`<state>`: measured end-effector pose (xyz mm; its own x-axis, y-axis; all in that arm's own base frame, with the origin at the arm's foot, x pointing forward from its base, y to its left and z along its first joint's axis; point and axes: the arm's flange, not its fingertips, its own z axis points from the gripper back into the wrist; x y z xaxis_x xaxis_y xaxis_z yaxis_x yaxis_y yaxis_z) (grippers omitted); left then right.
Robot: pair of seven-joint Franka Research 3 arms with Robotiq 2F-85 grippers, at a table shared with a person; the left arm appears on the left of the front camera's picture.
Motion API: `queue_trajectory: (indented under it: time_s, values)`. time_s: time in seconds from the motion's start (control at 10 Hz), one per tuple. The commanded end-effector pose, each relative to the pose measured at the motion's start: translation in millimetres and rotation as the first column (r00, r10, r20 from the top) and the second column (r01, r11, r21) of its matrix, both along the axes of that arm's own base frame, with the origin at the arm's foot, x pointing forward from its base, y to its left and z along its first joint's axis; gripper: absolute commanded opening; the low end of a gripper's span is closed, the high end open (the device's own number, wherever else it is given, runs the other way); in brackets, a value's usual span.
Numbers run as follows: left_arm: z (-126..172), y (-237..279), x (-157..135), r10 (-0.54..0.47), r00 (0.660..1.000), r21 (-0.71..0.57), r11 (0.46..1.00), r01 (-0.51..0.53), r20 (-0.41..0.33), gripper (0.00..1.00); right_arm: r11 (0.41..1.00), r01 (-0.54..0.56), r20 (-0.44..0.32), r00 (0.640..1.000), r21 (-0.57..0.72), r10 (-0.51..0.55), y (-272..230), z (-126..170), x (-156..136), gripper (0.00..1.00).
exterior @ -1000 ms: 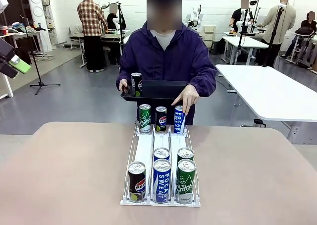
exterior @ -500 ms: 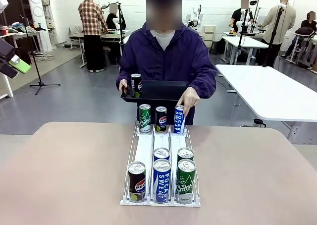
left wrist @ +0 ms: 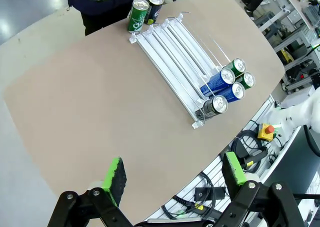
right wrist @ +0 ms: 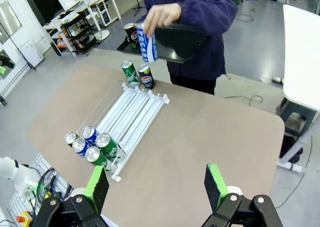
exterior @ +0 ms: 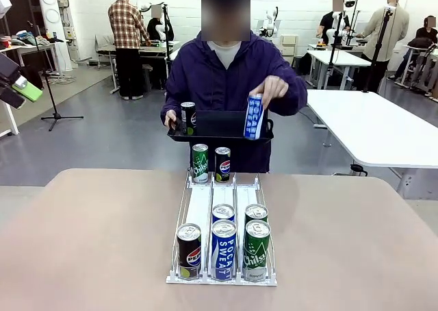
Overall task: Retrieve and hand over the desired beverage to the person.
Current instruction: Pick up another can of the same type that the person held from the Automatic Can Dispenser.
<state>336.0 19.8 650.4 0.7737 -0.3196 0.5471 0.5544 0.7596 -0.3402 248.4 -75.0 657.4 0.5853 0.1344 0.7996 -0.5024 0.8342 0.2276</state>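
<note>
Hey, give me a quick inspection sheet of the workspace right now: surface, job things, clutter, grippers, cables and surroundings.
Surface: tan table, rounded corners.
Job's things: white can rack with five cans at its near end and two cans at its far end; person's hand holds a blue can up at a black tray carrying a Pepsi can.
Clutter: nothing seen.
Grippers: left gripper open, empty; right gripper open, empty.
Cables: loose cables below the table's edge.
Surroundings: white table, people farther off.

On the table (exterior: 82, 242), the rack (exterior: 199, 205) stands before the person (exterior: 222, 78)
</note>
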Motion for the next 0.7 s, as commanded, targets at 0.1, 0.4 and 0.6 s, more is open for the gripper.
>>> queue_trajectory:
  time_s: [0.1,0.4,0.6]
  values:
    - [-0.3,0.5,0.5,-0.003,1.000,0.002,1.000,0.003,0.005,1.00,1.000,-0.014,0.003,1.000,0.012,0.014,0.9,-0.7,1.3,1.00]
    - [-0.3,0.5,0.5,-0.003,1.000,0.002,1.000,0.003,0.005,1.00,1.000,-0.014,0.003,1.000,0.012,0.014,0.9,-0.7,1.3,1.00]
    - [-0.3,0.5,0.5,-0.003,1.000,0.002,1.000,0.003,0.005,1.00,1.000,-0.014,0.003,1.000,0.012,0.014,0.9,-0.7,1.3,1.00]
